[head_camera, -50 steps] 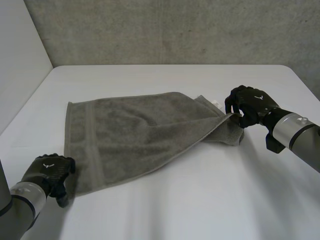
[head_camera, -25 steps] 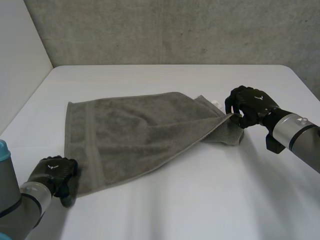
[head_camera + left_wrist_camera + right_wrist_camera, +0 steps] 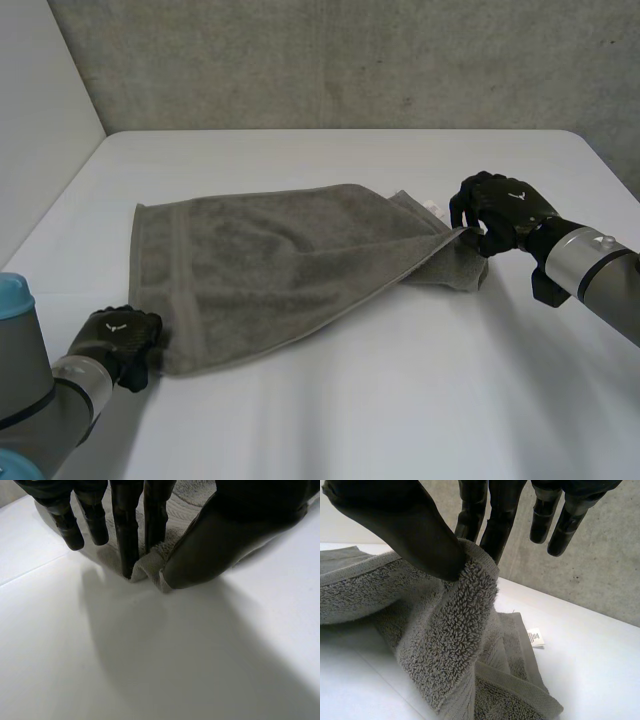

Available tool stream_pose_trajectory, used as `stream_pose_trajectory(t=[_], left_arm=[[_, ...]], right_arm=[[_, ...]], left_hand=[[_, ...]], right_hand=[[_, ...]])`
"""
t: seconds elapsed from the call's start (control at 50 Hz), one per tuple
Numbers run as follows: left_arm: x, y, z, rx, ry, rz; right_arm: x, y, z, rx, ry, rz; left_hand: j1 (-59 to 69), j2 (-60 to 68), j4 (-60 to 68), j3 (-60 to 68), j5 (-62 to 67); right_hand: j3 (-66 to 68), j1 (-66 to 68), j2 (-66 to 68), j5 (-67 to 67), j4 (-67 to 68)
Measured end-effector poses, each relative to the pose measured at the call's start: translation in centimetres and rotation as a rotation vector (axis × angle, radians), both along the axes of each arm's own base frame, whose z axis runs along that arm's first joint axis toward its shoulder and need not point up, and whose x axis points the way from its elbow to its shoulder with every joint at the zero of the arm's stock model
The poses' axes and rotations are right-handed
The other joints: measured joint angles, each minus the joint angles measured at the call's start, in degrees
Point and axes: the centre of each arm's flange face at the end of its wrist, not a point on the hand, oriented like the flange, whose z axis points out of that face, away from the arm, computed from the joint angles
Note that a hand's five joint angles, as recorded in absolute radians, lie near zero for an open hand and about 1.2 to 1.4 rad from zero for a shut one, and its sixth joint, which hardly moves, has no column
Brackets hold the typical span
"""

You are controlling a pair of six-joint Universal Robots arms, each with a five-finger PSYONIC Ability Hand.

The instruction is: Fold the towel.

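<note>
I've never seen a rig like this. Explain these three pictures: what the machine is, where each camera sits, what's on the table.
It is a robot with two arms, each ending in a black hand. One picture looks down from between the arms; the other two come from cameras on the wrists. A grey towel lies on the white table. The left hand pinches its near corner; the right hand pinches a lifted corner on the opposite side.

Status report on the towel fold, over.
Left hand pinching near-left corner of towel. Right hand pinching right corner, raised off table. Nothing in the way.
</note>
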Motion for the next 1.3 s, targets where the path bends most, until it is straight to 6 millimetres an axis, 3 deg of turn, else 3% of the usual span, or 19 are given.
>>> stream_pose_trajectory(t=[0.22,0.46,0.56,0.62,0.72,0.76,0.84,0.9,1.3], left_arm=[[-0.4,-1.0,1.2,-0.044,0.049,-0.037],[-0.5,-3.6,7.9,-0.242,0.211,-0.024],[-0.6,-4.1,9.1,-0.271,0.258,-0.018],[-0.8,-4.3,8.8,-0.256,0.272,-0.028],[-1.4,-4.3,6.4,-0.163,0.285,-0.064],[-1.6,-3.9,5.1,-0.111,0.287,-0.078],[-1.7,-2.9,3.7,-0.046,0.283,-0.088],[-1.5,-1.8,3.1,-0.014,0.274,-0.084],[0.7,1.0,2.2,0.002,0.171,0.021]], right_arm=[[-0.3,-0.2,0.6,-0.015,0.000,-0.007],[-0.7,1.3,2.5,-0.083,0.122,0.029],[-0.6,2.0,2.5,-0.080,0.160,0.057],[-0.4,2.2,2.5,-0.076,0.167,0.066],[-0.2,2.3,2.2,-0.069,0.166,0.074],[-0.2,2.3,2.1,-0.065,0.165,0.074],[-0.2,2.2,1.9,-0.062,0.164,0.073],[-0.2,2.2,1.9,-0.062,0.165,0.071],[-0.3,2.0,1.1,-0.042,0.172,0.071]], left_hand=[[0.00,0.00,0.00,0.00,0.23],[0.00,0.00,0.00,0.00,0.75],[0.00,0.00,0.00,0.00,0.76],[0.00,0.00,0.00,0.00,0.75],[0.00,0.00,0.00,0.00,0.76],[10.84,10.20,0.00,0.00,-5.85],[-10.90,-12.82,0.00,0.00,-38.22],[-16.27,-18.40,0.00,0.00,-47.17],[-15.87,-17.06,0.00,0.00,-44.40]], right_hand=[[0.00,0.00,0.00,0.00,0.00],[0.00,0.00,0.00,0.00,0.00],[0.00,0.00,0.00,0.00,0.00],[0.00,0.00,0.00,0.00,0.00],[0.00,0.00,0.00,0.00,0.00],[0.00,0.00,0.00,0.00,0.00],[0.00,0.00,0.00,0.00,0.00],[0.00,0.00,0.00,0.00,0.00],[0.00,0.00,0.00,0.00,0.00]])
